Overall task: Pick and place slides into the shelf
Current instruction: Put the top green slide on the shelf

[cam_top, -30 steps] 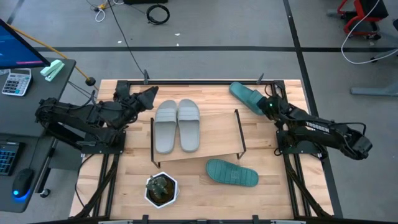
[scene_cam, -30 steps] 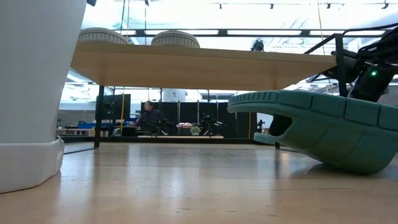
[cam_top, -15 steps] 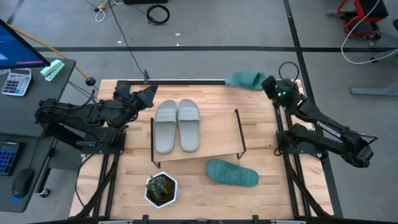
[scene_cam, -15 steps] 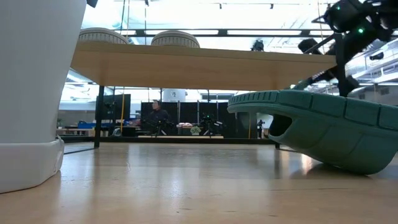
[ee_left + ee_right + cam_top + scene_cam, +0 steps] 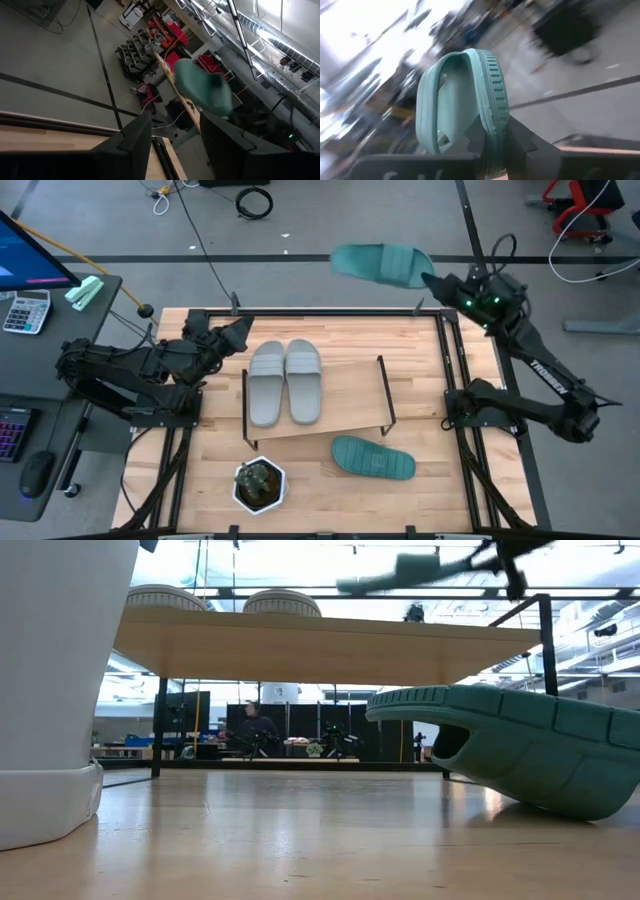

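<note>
1. Right gripper (image 5: 432, 280): raised beyond the table's far right corner, its fingers (image 5: 517, 137) clamped together on the edge of a teal slide (image 5: 380, 263). Seen from the right wrist, the sandal's ribbed rim runs between the two dark fingers and its body stands up ahead of them.
2. Held teal slide: extends from the right gripper toward the left arm's side, in the air past the far edge of the table (image 5: 440, 480). In the low view it appears as a blurred teal shape (image 5: 405, 570) above the shelf board.
3. Shelf (image 5: 350, 395): nearer the camera than the right gripper and toward the table's middle, a light wooden board on thin black legs.
4. Two light grey slides (image 5: 285, 380): side by side on the shelf's half farther from the right gripper, touching each other.
5. Second teal slide (image 5: 372, 458): upside down on the tabletop in front of the shelf, well apart from the right gripper.
6. Potted plant (image 5: 259, 483): white pot near the front edge, just beside the shelf's front left leg.
7. Left gripper (image 5: 240, 335): at the table's far left, fingers (image 5: 135, 137) apart and empty, near the grey slides.
</note>
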You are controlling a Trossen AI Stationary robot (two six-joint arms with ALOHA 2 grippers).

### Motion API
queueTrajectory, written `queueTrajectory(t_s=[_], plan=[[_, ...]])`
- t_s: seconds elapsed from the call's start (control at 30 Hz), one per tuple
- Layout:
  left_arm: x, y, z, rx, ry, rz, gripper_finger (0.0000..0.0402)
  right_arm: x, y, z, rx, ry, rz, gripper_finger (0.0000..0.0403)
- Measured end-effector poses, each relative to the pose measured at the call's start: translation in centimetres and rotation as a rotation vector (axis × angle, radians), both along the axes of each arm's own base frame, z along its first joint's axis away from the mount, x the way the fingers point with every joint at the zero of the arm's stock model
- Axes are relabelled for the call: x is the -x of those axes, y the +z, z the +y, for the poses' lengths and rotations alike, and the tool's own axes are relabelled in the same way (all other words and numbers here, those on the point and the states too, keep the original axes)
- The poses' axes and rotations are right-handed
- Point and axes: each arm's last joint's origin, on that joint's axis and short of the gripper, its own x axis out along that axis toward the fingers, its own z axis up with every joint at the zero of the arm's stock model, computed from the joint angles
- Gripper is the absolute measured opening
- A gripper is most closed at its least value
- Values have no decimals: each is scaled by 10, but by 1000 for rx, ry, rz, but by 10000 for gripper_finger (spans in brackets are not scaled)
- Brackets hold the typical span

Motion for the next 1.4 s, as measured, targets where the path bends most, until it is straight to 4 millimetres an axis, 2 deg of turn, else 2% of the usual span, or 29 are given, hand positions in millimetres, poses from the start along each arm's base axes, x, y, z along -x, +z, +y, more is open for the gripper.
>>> queueTrajectory(t_s=[0.13, 0.3, 0.5, 0.9, 1.13, 1.4], plan=[[0, 0, 0, 1, -18, -1, 174, -7, 27, -4, 16, 194, 8, 40], [-1, 0, -1, 3, -54, -1, 175, -18, 42, -15, -28, 341, 141, 40], [-2, 0, -3, 4, -98, -1, 174, -37, 45, -32, -77, 522, 245, 40], [-3, 0, -5, 7, -158, -2, 176, -71, 37, -66, -126, 817, 227, 40], [-3, 0, -5, 18, -165, -14, 173, -76, 36, -62, -117, 932, 200, 40], [-11, 3, 0, 55, -345, -83, 181, -90, 38, -45, -75, 1026, 206, 40]])
